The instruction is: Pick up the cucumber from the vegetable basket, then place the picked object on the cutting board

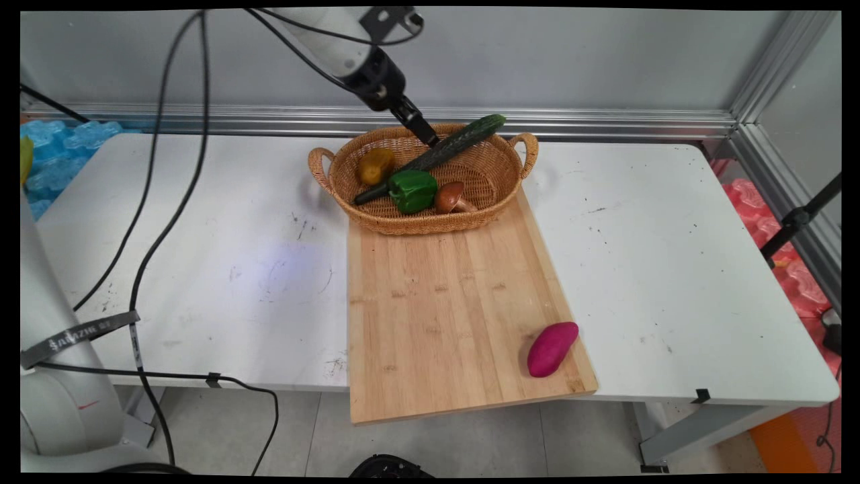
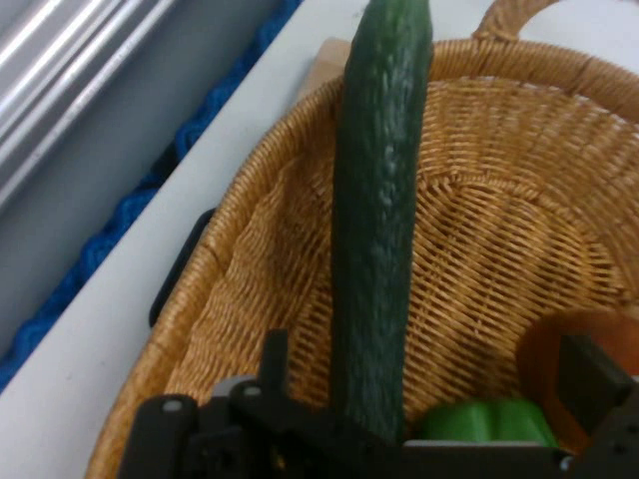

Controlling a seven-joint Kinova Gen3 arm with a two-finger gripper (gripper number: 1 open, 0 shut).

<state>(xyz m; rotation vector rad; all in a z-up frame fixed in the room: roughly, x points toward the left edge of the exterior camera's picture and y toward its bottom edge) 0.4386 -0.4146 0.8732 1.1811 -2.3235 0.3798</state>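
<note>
Arm band (image 1: 79,336): a dark strap is wrapping round the white arm link at the left edge of the main view, and it is carrying pale lettering that is running tilted and is too small to read.
Arm base mark (image 1: 87,405): a small red mark is showing lower on the same link; it is not reading as any letters.
Basket (image 1: 497,176), board (image 1: 443,309), table (image 1: 672,269): nothing written is showing on them.
Hand view: no text is showing.
</note>
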